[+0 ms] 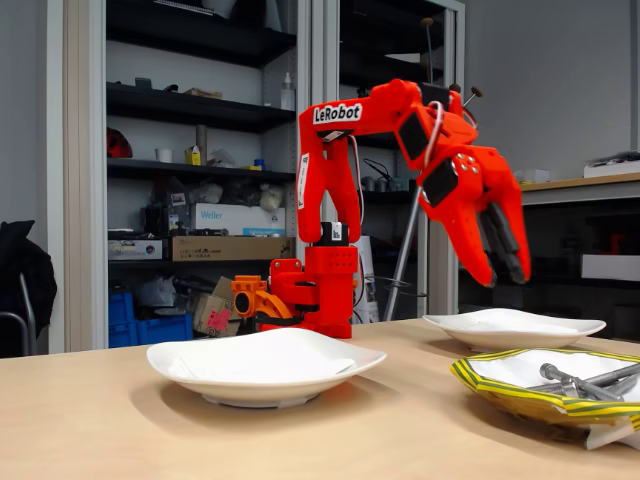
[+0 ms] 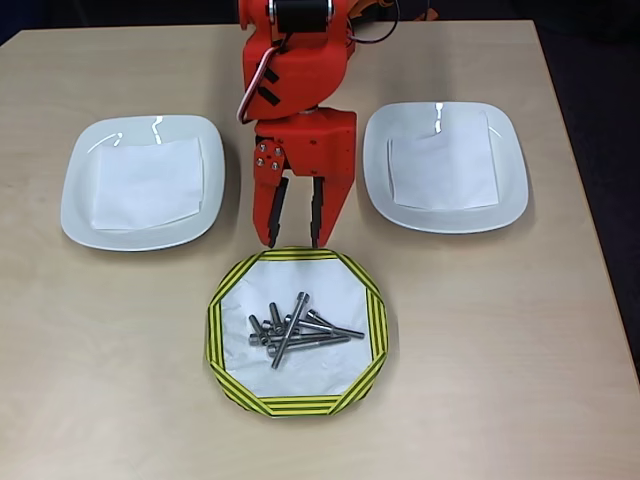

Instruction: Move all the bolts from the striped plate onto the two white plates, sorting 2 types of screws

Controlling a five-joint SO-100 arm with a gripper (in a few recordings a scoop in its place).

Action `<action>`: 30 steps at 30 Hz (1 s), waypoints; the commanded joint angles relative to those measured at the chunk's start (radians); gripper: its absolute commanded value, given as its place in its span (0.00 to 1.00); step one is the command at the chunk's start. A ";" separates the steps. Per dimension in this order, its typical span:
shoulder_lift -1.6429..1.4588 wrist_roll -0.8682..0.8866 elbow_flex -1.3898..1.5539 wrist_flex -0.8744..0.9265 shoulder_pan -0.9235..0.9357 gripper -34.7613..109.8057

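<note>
The striped plate lies at the table's front middle in the overhead view, with several grey bolts piled in its white centre. In the fixed view the striped plate sits at the right, bolts showing above its rim. Two white plates flank the arm, one left and one right, each holding a white paper square; in the fixed view they are the near plate and the far plate. My orange gripper hangs open above the striped plate's far rim, holding nothing; in the fixed view the gripper points down, well above the table.
The arm's orange base stands at the table's back edge. Bare wooden table surrounds the plates. Shelves with boxes fill the background behind the table.
</note>
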State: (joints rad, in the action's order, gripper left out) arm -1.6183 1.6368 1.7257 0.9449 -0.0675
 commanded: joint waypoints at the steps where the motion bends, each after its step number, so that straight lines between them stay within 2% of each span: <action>1: 0.109 0.101 -0.133 -0.005 -0.028 0.40; 7: 0.276 0.121 -0.258 -0.031 -0.020 0.41; 30: 0.465 0.087 -0.265 -0.155 -0.009 0.32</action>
State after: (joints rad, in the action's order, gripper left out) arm -1.1536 1.7181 1.4910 0.7977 -0.0721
